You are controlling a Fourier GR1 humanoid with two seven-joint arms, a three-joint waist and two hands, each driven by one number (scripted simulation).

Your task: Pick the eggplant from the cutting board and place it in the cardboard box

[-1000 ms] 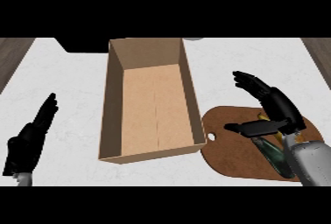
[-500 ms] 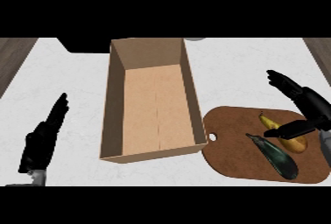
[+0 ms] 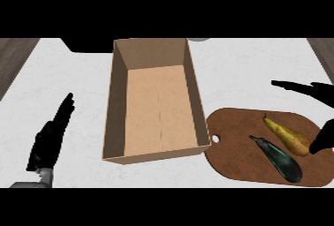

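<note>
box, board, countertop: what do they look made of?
Box: looks like cardboard, matte tan, with thin walls and a faint seam down the floor.
Cutting board: probably wood, reddish brown with faint grain, low sheen, and a small hole near its left edge.
Counter: pale with grey mottling, so it suggests stone or a laminate imitating it; the view leaves that open.

White counter: cardboard box (open), cutting board.
</note>
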